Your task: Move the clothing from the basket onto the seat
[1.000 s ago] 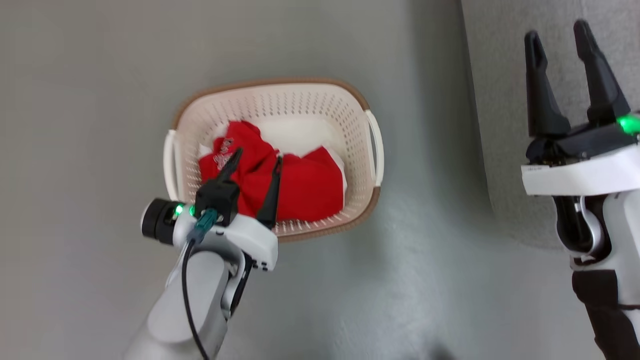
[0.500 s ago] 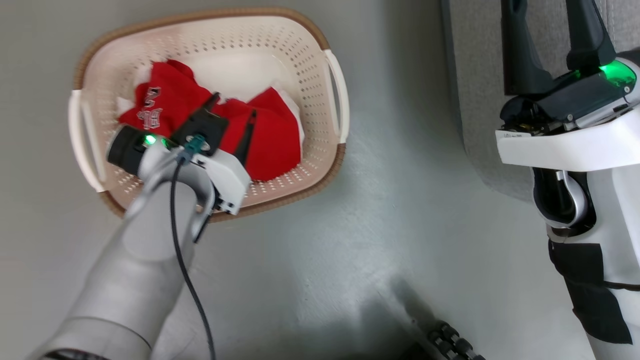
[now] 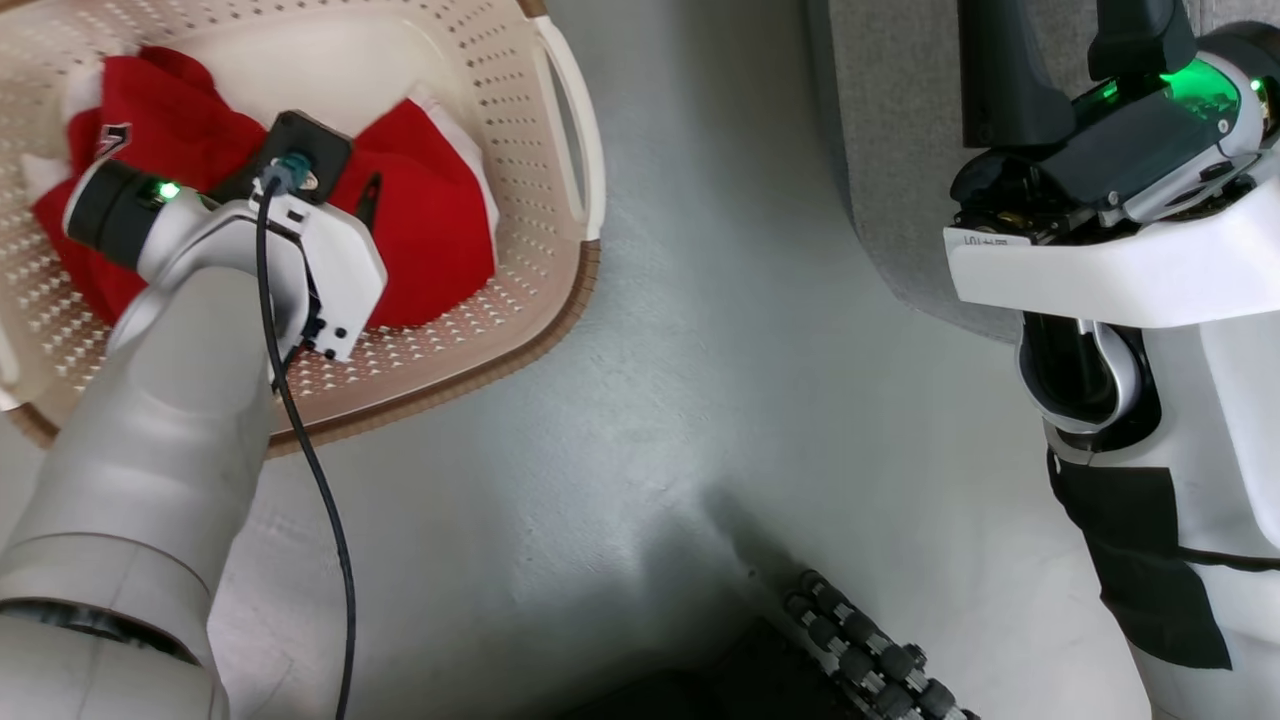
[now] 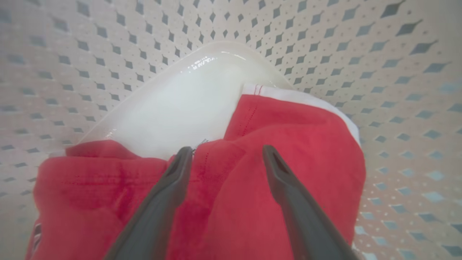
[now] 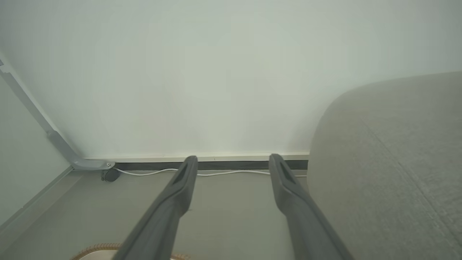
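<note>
Left gripper (image 4: 227, 150), jaws spread and empty, hovers over bright red white-trimmed clothing (image 4: 288, 173) at six o'clock in the cream perforated plastic basket (image 4: 397, 90); advise sinking onto the central fold and clamping deep before carrying to the grey upholstered seat (image 3: 880, 150).

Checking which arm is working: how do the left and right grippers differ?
The left gripper is down inside the basket, fingers over the red clothing; the right gripper is beside the seat, above the floor. The left points at the clothing, the right at a wall. Both are open, empty.
</note>
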Robot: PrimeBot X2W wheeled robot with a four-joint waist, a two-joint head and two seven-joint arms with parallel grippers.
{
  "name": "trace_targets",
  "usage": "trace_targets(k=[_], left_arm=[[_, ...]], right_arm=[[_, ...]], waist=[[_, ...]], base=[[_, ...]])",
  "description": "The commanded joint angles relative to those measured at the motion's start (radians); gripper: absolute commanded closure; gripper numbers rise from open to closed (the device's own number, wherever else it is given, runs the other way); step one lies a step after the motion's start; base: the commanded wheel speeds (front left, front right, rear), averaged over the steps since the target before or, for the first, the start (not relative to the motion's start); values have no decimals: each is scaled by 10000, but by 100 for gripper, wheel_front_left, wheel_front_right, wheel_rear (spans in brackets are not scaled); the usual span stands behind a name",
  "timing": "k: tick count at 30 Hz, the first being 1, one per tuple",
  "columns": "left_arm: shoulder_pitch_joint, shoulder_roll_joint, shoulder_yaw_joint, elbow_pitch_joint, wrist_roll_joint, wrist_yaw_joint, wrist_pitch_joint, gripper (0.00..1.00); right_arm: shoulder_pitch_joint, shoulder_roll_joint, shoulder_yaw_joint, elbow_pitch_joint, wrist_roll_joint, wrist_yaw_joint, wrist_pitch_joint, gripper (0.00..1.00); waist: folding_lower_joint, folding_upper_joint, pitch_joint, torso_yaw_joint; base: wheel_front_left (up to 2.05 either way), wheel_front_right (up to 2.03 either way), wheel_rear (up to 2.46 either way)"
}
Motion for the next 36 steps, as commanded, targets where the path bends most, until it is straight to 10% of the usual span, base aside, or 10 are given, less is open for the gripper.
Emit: trace_targets(k=[1,18,19,20,21,36], left_arm=[[-134,211,44,6,60,-88,167,0],[-703,247,-1450,426,-579,-325,2483,0],[-712,262,-1548,408,-647,-325,2478,11],[-713,277,-1626,396,-715,-326,2459,69],[-704,283,-1692,394,-792,-326,2450,100],[75,-197,-2098,227,-1854,-327,1230,100]], right_arm=[[194,83,116,-306,81,40,-59,0],[275,322,82,-267,190,40,-59,0],[257,327,73,-264,194,40,-59,0],[236,331,63,-264,193,40,-59,0],[215,334,52,-262,188,40,-59,0],[442,-104,-180,199,-69,40,-59,0]], waist=[[0,0,248,-240],[0,0,487,-383],[0,0,481,-382],[0,0,471,-382],[0,0,460,-380],[0,0,-819,303]], base=[[0,0,0],[0,0,0],[0,0,0],[0,0,0],[0,0,0],[0,0,0]])
